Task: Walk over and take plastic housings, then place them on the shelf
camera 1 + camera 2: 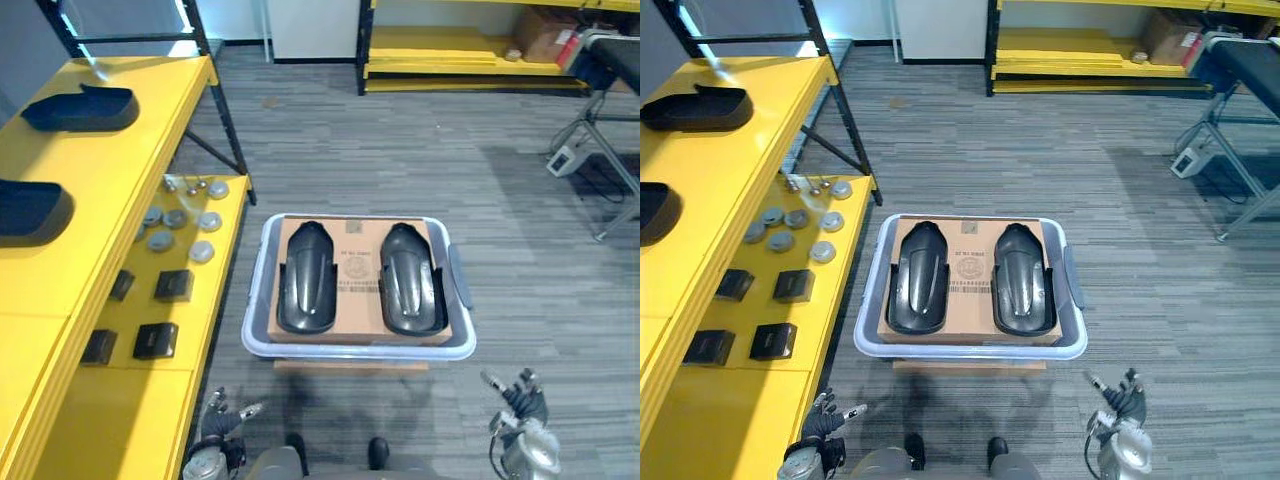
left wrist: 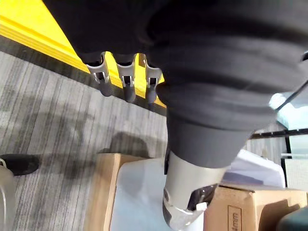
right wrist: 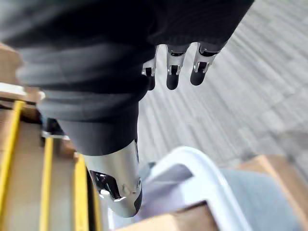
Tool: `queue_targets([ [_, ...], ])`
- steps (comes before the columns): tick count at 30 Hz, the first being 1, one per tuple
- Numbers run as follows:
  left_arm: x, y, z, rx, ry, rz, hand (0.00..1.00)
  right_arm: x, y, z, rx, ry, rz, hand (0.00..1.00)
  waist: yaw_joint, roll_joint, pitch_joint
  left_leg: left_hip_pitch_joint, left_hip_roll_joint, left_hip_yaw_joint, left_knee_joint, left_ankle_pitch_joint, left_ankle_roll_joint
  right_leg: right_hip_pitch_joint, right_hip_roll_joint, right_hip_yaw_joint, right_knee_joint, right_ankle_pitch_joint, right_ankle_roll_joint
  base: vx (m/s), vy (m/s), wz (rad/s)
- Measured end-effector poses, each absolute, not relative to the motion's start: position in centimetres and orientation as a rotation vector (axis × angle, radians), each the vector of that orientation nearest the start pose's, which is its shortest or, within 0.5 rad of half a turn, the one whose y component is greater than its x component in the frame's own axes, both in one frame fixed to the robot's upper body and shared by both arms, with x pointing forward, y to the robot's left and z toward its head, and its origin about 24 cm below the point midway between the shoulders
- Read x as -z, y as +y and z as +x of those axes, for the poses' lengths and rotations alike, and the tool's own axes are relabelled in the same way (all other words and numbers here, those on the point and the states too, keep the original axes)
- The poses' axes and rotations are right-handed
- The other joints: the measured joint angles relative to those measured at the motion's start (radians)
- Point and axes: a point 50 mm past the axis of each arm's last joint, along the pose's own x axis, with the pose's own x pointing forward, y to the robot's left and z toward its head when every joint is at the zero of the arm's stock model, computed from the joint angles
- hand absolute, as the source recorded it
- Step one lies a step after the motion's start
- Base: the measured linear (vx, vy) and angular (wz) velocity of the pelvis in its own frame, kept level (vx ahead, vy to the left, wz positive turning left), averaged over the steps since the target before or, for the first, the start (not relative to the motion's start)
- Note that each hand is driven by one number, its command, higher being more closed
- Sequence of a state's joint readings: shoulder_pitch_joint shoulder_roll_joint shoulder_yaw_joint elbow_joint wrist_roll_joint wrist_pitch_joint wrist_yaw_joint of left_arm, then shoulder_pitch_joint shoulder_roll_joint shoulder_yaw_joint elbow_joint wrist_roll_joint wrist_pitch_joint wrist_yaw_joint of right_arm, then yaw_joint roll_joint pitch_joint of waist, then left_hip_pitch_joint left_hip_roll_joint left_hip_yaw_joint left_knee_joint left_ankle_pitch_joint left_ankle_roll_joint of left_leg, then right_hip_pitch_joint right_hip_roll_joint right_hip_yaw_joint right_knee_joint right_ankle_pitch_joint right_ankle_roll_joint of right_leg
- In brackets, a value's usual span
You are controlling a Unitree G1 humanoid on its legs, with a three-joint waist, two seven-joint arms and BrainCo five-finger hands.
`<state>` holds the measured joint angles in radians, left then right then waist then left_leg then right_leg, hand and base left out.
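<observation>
Black plastic housings (image 1: pixel 305 278) lie in a grey bin (image 1: pixel 360 351) on the grey floor (image 1: pixel 400 150). There are two of them, side by side with a small gap between. The other housing (image 1: pixel 411 280) is on the robot's right. Both lie flat on a piece of cardboard (image 1: pixel 358 262) that fills the bin. A bit of brown board (image 1: pixel 350 366) peeks out under the near edge of the bin.

On the robot's left, just beside the bin, stands a yellow shelf (image 1: pixel 120 170). Its top level has two more black pieces like the ones in the bin, a far piece (image 1: pixel 80 108) and a near piece (image 1: pixel 30 212), well apart from each other. The lower level has a bunch of round grey discs (image 1: pixel 180 218) and some small black boxes (image 1: pixel 173 285).

The left hand (image 1: pixel 222 422) hangs low by the near end of the shelf. Its fingers (image 2: pixel 126 84) are straight and loose, and it holds nothing. The right hand (image 1: pixel 522 402) hangs low over the floor on the other side, nearer the robot than the bin. Its fingers (image 3: pixel 172 72) are straight and loose too, and it is empty. Neither hand touches the bin.
</observation>
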<state>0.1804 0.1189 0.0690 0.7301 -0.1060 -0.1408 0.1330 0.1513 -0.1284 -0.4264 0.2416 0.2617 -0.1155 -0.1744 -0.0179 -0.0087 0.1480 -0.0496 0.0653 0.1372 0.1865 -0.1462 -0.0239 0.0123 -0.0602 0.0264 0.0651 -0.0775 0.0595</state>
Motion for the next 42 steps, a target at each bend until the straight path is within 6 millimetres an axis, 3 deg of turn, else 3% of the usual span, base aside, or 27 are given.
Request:
queue_targets([
  [6,12.1,21.3,13.1,-0.287,0.737,0.061,0.0,-2.1,-28.2,20.9,0.633,0.021,0.02,0.0,0.004,0.004,0.0,-0.002,-0.003,-0.013,-0.009,0.0,0.0,0.0,-0.007,-0.013,-0.002,0.0,0.0,0.03,0.007,0.06],
  [10,11.9,20.5,13.7,-0.251,0.716,0.061,0.0,-3.6,-27.5,24.7,0.6,-0.015,-0.075,0.0,0.008,0.022,0.011,-0.053,-0.012,-0.055,-0.005,0.008,0.007,-0.03,-0.013,-0.052,-0.002,0.002,0.003,-0.05,-0.013,0.25],
  [15,11.8,20.3,13.8,-0.253,0.71,0.052,0.0,-3.8,-28.1,27.8,0.633,0.045,-0.113,0.0,0.036,0.058,0.051,-0.112,-0.021,-0.079,-0.005,0.04,0.014,-0.076,-0.02,-0.073,-0.002,0.024,0.012,-0.1,0.003,0.17],
  [18,11.5,20.1,14.2,-0.252,0.676,0.047,0.0,-3.6,-27.9,29.5,0.627,0.104,-0.112,0.0,0.035,0.065,0.098,-0.142,-0.029,-0.107,-0.006,0.065,0.015,-0.095,-0.024,-0.097,-0.002,0.043,0.013,-0.12,0.005,0.24],
  [22,11.4,19.8,14.4,-0.255,0.671,0.036,0.0,-4.6,-27.6,31.8,0.622,0.119,-0.102,0.0,0.037,0.068,0.152,-0.192,-0.04,-0.109,-0.003,0.095,0.025,-0.143,-0.033,-0.096,-0.002,0.075,0.017,-0.16,0.045,0.03],
  [26,11.3,19.8,14.6,-0.277,0.654,0.028,0.0,-5.2,-28.1,33.1,0.636,0.153,-0.091,0.0,0.038,0.072,0.189,-0.231,-0.054,-0.109,0.004,0.115,0.035,-0.177,-0.045,-0.095,-0.002,0.089,0.026,-0.16,0.051,0.02],
  [27,11.2,19.8,14.7,-0.275,0.65,0.028,0.0,-5.2,-28.2,33.3,0.636,0.162,-0.083,1.0,0.039,0.072,0.198,-0.238,-0.057,-0.11,0.003,0.123,0.035,-0.185,-0.045,-0.095,-0.002,0.095,0.026,-0.19,0.055,0.0],
  [31,10.8,19.1,16.1,-0.258,0.617,0.018,0.0,-5.3,-28.4,34.2,0.643,0.207,-0.06,1.0,0.038,0.078,0.228,-0.268,-0.067,-0.112,-0.011,0.145,0.034,-0.22,-0.05,-0.092,-0.005,0.118,0.03,-0.13,0.046,0.01],
  [42,10.4,18.5,17.0,-0.23,0.594,0.022,0.0,-6.7,-30.0,34.4,0.672,0.178,-0.05,1.0,0.033,0.076,0.234,-0.277,-0.064,-0.111,-0.049,0.182,0.039,-0.238,-0.043,-0.084,-0.032,0.144,0.026,0.0,0.003,-0.03],
])
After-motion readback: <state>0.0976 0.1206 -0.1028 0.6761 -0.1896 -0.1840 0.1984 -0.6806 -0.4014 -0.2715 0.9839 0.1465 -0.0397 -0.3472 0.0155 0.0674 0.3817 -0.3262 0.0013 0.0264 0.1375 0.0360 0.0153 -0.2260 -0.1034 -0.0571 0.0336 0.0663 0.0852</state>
